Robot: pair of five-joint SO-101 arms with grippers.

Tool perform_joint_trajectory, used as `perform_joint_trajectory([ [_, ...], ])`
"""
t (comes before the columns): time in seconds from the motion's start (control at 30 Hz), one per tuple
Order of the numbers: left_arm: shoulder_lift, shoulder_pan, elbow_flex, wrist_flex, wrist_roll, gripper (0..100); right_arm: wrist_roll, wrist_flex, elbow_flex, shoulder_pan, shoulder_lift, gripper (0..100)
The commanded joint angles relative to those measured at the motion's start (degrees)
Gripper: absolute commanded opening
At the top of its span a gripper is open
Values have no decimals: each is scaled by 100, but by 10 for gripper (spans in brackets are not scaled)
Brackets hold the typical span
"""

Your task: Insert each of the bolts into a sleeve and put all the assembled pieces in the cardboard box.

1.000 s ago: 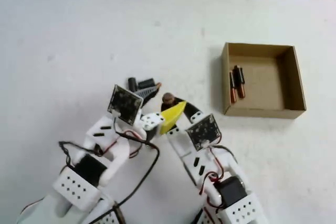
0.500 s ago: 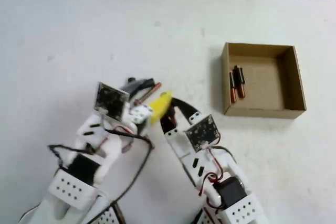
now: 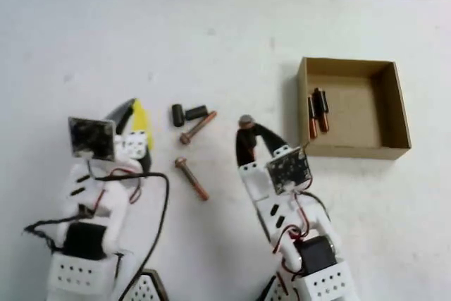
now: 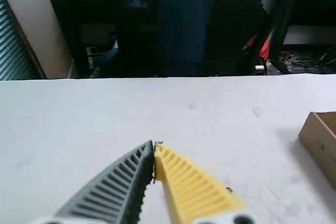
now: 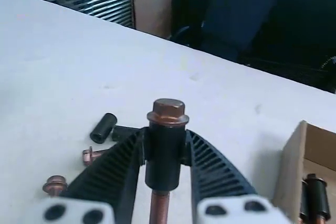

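Note:
My right gripper is shut on a copper bolt seated in a black sleeve, held upright just left of the cardboard box. Two assembled pieces lie inside the box. On the table between the arms lie two loose bolts and two black sleeves, which the right wrist view also shows as sleeves and bolts. My left gripper, grey and yellow, is shut with nothing in it, left of the loose parts.
The box's far left corner stands at the edge of the left wrist view. Bare white table stretches behind the parts to the far edge. Dark furniture stands beyond the table.
My left arm has drawn back to the left, away from the right gripper. The right gripper has shifted right toward the box with the bolt and sleeve. Two bolts now lie uncovered.

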Motion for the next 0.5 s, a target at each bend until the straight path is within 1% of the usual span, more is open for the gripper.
perform_joint_trajectory([
  [0.0, -611, -418, 158, 220, -26, 42, 70, 277, -545, 523, -66, 17],
  [0.13, -1481, -927, 862, 220, -26, 42, 79, 1130, -1310, 980, -57, 17],
  [0.2, -1815, -1138, 1134, 220, -35, 42, 79, 1455, -1635, 1095, -57, 17],
  [0.27, -1780, -1297, 1231, 220, -158, 42, 79, 1736, -1978, 1218, -48, 17],
  [0.37, -1719, -1464, 1371, 220, -580, 42, 97, 2114, -2514, 1473, -48, 17],
  [0.47, -1719, -1499, 1547, 220, -659, 42, 396, 2378, -2954, 1692, -22, 17],
])
